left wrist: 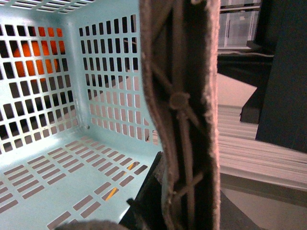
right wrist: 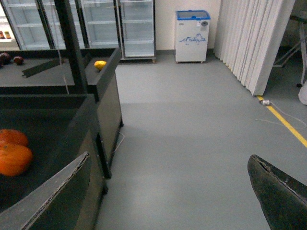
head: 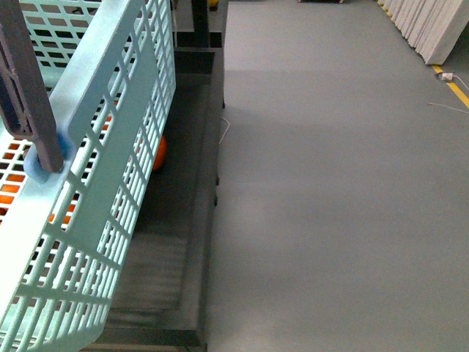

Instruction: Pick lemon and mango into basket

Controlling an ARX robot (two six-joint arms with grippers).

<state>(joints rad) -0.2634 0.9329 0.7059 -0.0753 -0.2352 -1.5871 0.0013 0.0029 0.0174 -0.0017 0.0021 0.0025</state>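
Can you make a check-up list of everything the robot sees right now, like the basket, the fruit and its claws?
Surface: dark fruit stand on a grey floor.
Job's things: teal basket tilted, close to the front camera, with no fruit on the part of its floor that shows. Small yellow fruit on the far stand, maybe the lemon, too small to tell.
Clutter: orange fruits in the stand.
Grippers: right gripper open and empty. Left gripper against the basket wall, grip unclear.
Cables: white cable by the stand, second cable near the yellow floor line.
Surroundings: glass-door fridges, white freezer, white curtain.
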